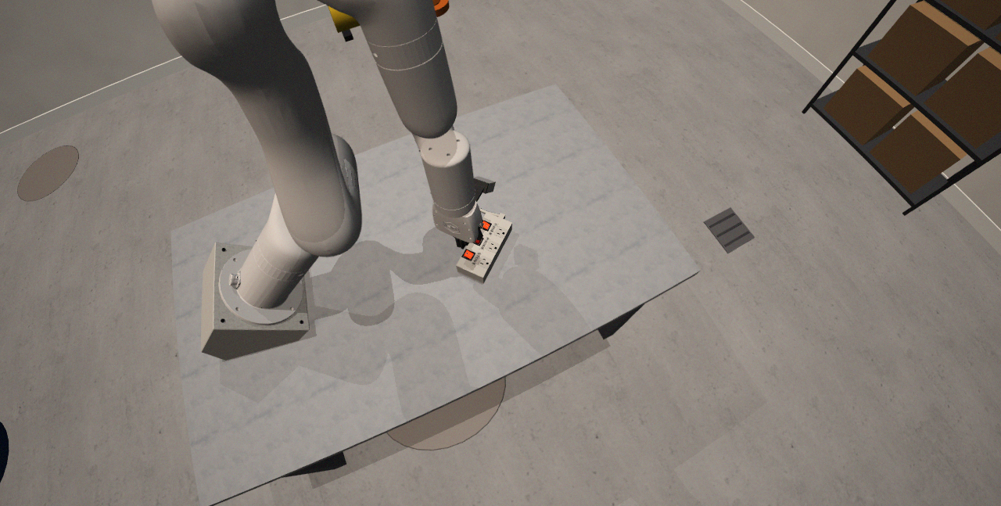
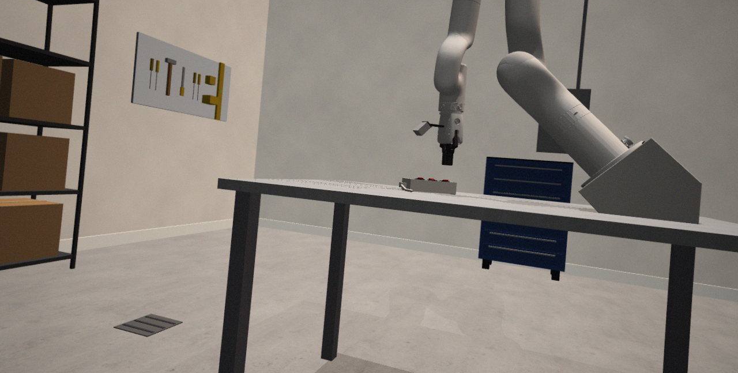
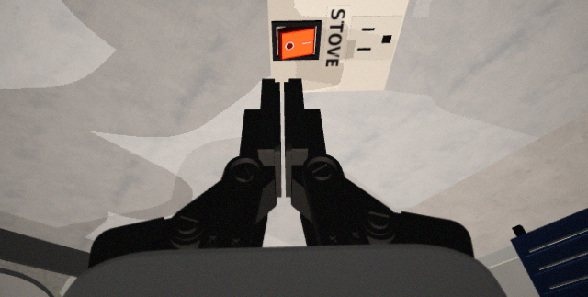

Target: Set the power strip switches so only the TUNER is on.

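Overhead, clenched pincer [image 3: 282, 86], gripping nothing.
It hovers near the STOVE switch [image 3: 297, 41]; other labels seem cropped.

One power strip [image 1: 484, 247] with three red switches [image 3: 296, 43], one table [image 1: 573, 174].

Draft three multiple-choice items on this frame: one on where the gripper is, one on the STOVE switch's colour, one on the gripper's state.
1. Where is the gripper relative to the power strip?
A. Above it, not touching
B. Resting on the table beside it
C. Beneath the table

2. What colour is the switch beside the STOVE label?
A. Blue
B. Bright orange-red
C. Green

3. What state is the gripper in?
A. Wide open
B. Shut on the strip
C. Shut, holding nothing

Answers:
1. A, as the exterior view shows a gap below its tips.
2. B, as the wrist view shows.
3. C, since the fingers stand nearly together with nothing between.
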Available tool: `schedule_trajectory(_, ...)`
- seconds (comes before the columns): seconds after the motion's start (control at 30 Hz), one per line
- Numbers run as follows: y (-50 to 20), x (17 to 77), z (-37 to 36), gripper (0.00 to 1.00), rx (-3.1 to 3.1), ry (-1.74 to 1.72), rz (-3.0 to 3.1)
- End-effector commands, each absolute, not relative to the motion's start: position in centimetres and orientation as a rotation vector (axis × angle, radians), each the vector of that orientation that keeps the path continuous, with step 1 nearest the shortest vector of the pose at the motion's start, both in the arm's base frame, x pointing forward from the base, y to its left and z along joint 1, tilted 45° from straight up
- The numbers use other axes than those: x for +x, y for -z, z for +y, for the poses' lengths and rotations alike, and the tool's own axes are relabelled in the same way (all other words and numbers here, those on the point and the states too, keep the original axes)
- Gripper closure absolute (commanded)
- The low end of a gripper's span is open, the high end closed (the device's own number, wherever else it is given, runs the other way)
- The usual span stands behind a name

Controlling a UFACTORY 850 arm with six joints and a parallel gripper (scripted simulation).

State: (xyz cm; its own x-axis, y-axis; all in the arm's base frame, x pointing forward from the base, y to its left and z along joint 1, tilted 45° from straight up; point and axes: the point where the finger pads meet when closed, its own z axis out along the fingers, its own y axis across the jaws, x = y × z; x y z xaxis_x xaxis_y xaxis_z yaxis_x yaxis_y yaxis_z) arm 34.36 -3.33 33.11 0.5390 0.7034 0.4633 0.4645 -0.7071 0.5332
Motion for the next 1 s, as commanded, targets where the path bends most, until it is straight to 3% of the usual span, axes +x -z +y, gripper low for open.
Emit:
schedule_trajectory(0.0,-33.1,34.5,-3.4,1.00,2.449,-0.992,0.994)
schedule_trajectory(0.97,-31.8,35.7,-3.5,1.00,2.449,-0.993,0.994)
